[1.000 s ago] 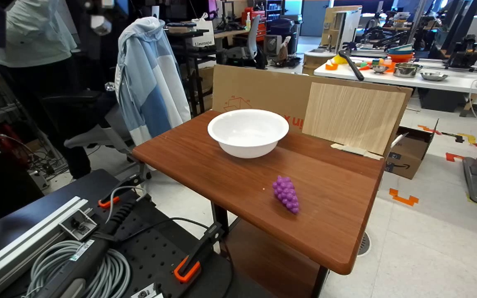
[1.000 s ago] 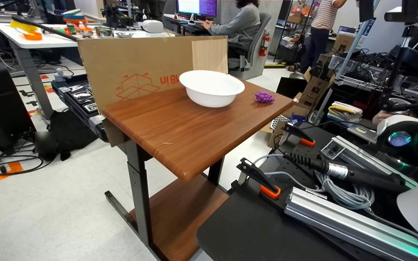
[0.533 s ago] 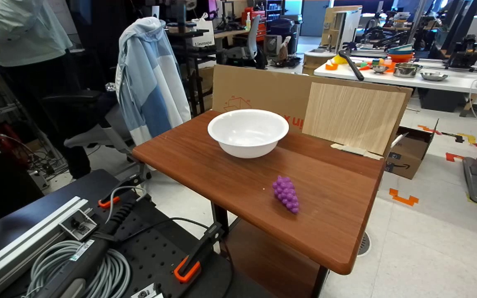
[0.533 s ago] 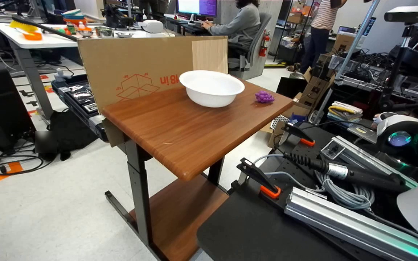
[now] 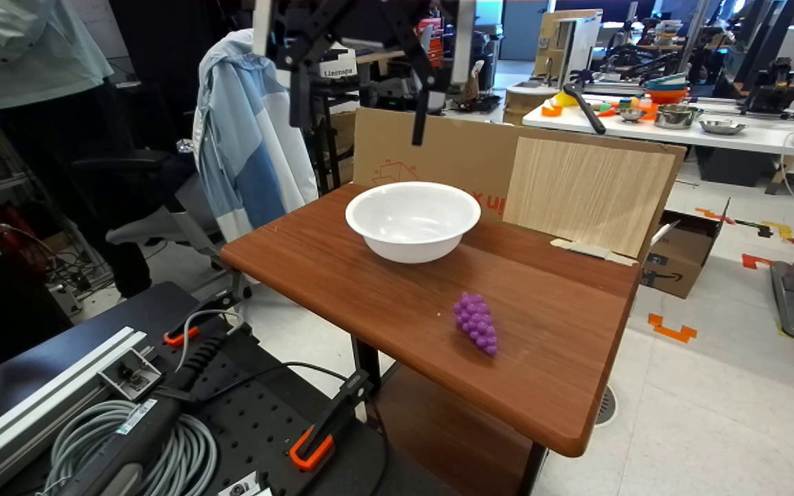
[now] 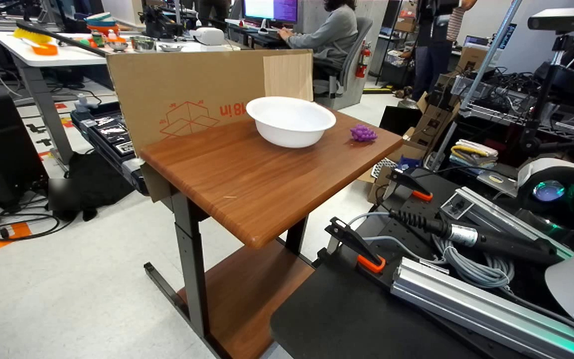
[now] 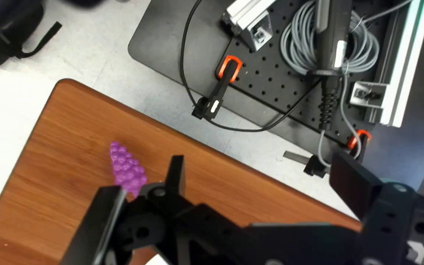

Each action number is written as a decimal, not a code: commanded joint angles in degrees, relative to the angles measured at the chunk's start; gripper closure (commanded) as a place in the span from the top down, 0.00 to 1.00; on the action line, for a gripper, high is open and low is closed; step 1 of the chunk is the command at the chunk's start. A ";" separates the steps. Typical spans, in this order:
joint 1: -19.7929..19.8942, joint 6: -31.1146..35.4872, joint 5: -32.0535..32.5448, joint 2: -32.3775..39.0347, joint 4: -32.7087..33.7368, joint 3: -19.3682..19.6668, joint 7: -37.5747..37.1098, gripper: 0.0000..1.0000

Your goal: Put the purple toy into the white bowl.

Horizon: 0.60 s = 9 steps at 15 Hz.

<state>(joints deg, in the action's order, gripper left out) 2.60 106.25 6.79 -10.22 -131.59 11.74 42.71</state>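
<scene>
The purple toy [image 5: 476, 324] lies on the brown table [image 5: 562, 386]. It also shows in an exterior view [image 6: 363, 133] and in the wrist view [image 7: 127, 165], left of the fingers and partly behind one. The white bowl [image 5: 413, 246] stands upright on the table in both exterior views [image 6: 291, 134], apart from the toy. In the wrist view only a white sliver shows at the bottom edge. My gripper [image 5: 360, 122] is high above the table, above the bowl in an exterior view. Its fingers are wide apart with nothing between them, as the wrist view [image 7: 258, 175] also shows.
A cardboard panel [image 5: 438, 141] stands along one table edge with a wooden board [image 5: 586, 193] on it. A black bench [image 6: 332, 304] with orange-tipped clamps [image 5: 311, 448], coiled cable [image 5: 183, 448] and a metal rail stands across a floor gap from the table.
My gripper has come into view at the top of an exterior view, now above the bowl with its fingers apart. The toy and the bowl have not moved.
</scene>
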 commanded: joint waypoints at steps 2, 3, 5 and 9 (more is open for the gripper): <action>2.68 12.47 -8.63 1.72 -1.69 0.87 -1.00 1.00; 2.62 14.04 -11.05 0.71 -2.40 0.51 -1.19 1.00; 2.03 17.14 -15.32 -2.59 -4.37 -0.25 -1.09 1.00; 1.45 17.94 -15.41 -2.23 -3.50 -0.99 -0.38 1.00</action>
<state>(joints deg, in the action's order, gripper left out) 4.09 124.32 -8.66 -12.53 -135.20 10.67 42.39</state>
